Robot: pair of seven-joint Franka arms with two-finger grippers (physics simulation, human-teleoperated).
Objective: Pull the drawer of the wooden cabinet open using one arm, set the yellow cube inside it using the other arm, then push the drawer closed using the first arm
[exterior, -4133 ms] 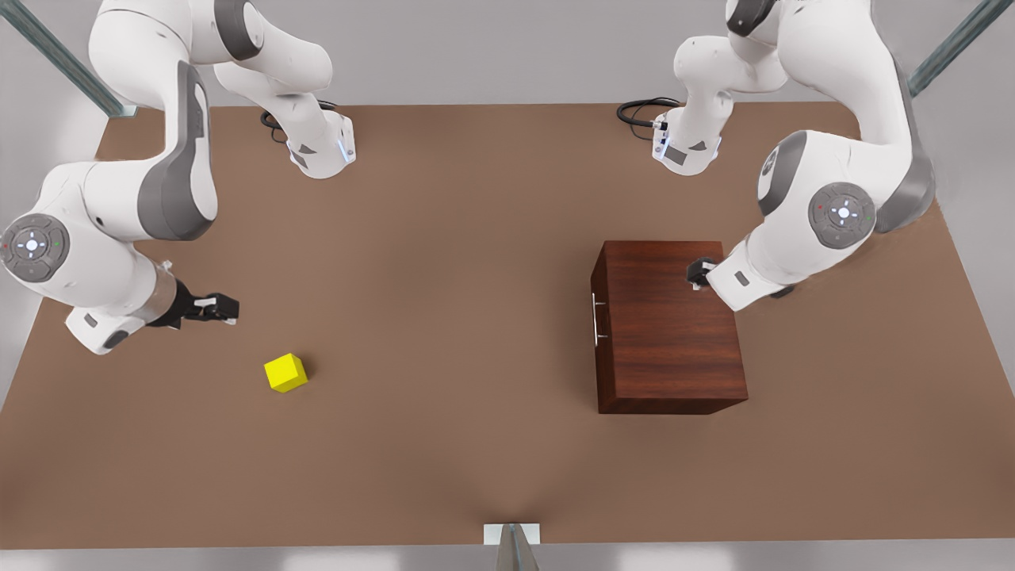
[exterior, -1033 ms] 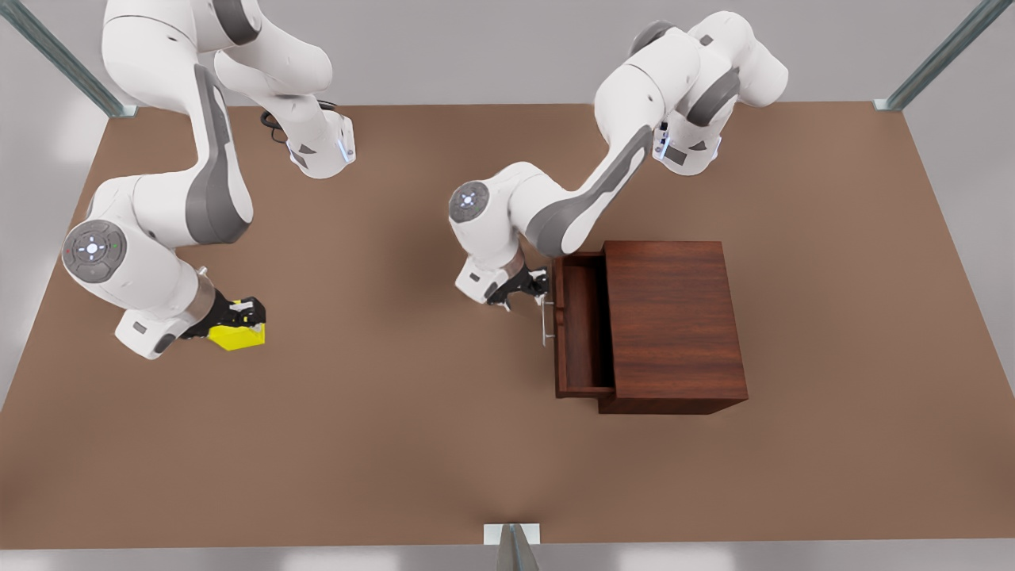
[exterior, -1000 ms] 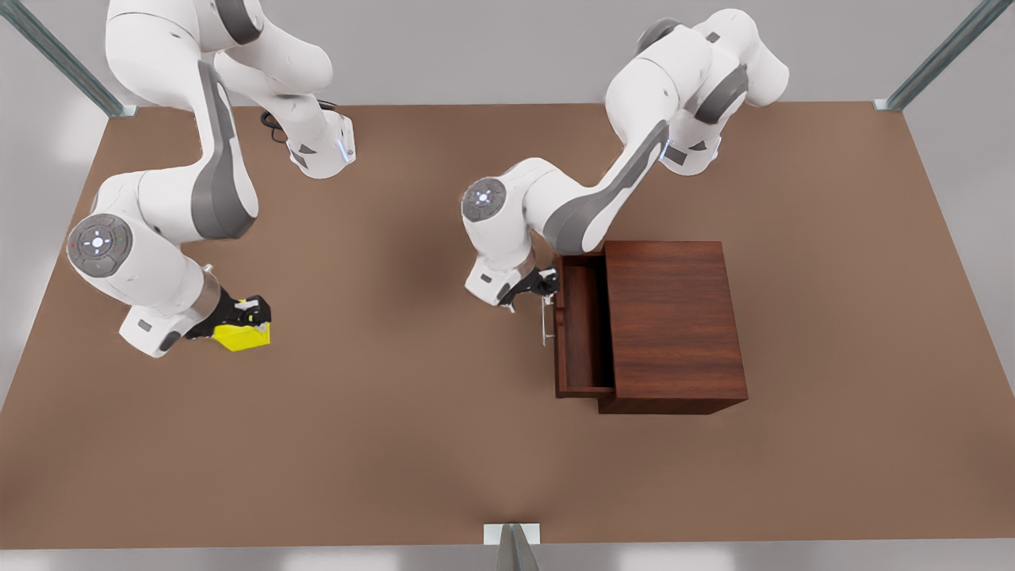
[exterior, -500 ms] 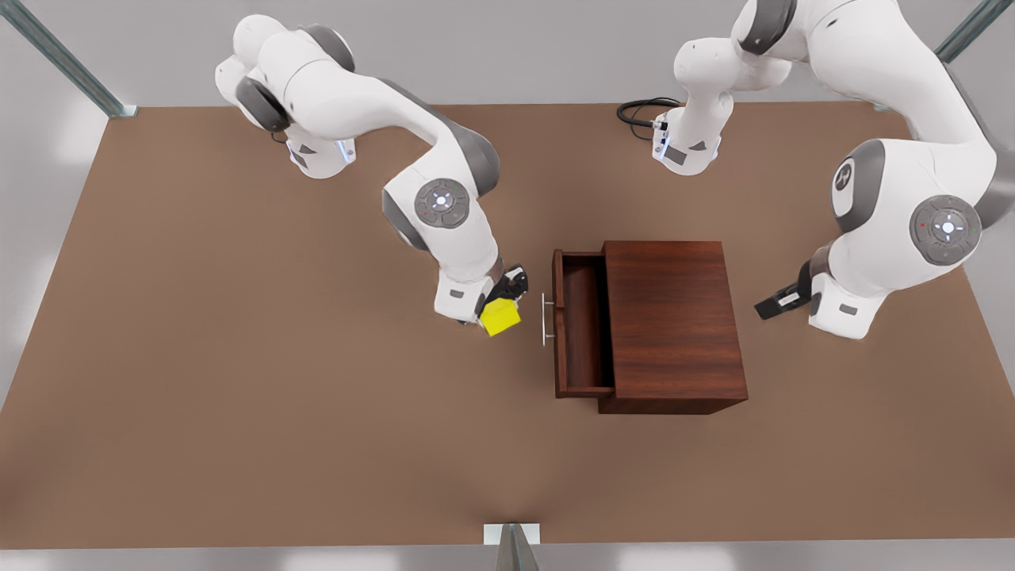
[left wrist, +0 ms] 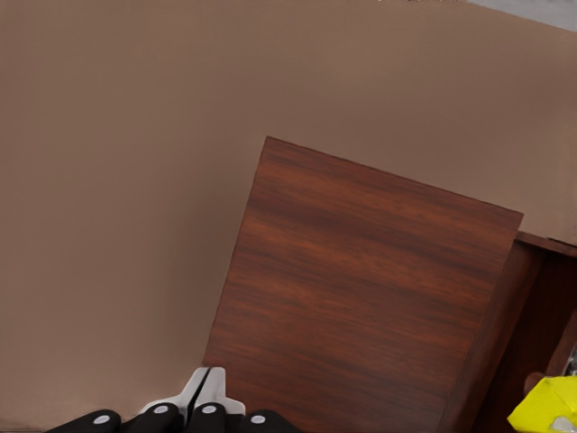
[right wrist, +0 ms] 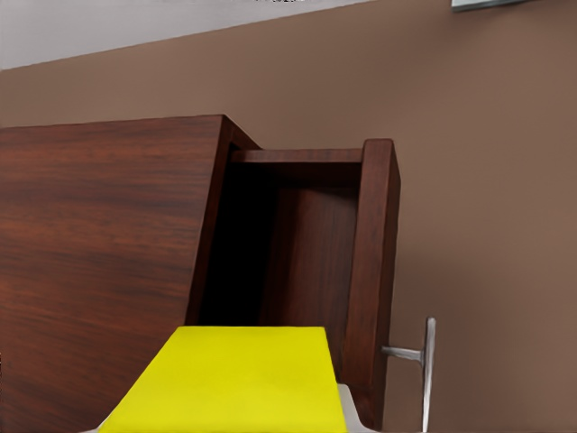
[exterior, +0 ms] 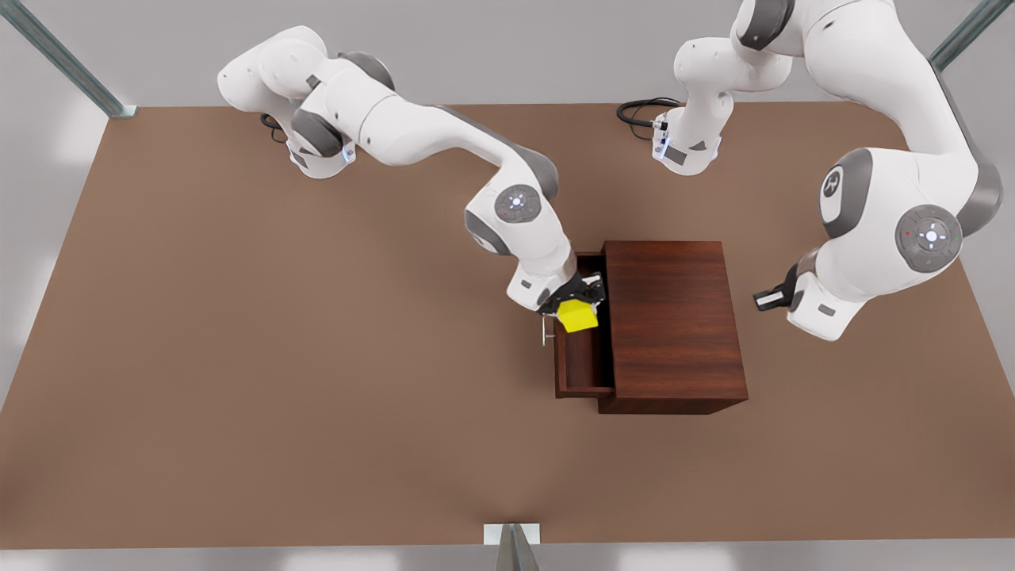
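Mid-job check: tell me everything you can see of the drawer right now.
The drawer is a shallow box of dark reddish-brown streaky wood, pulled out of the wooden cabinet toward the front view's left. A thin silver bar handle stands off its front. Its inside looks bare. The right gripper holds the yellow cube above it.

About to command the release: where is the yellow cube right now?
In the front view, the yellow cube is held by the right gripper over the open drawer, just inside its handle.

The yellow cube (exterior: 577, 316) sits clamped in the right gripper (exterior: 576, 301), tilted, over the open drawer (exterior: 583, 357) of the wooden cabinet (exterior: 672, 325). The left gripper (exterior: 763, 300), fingers together, waits behind the cabinet.
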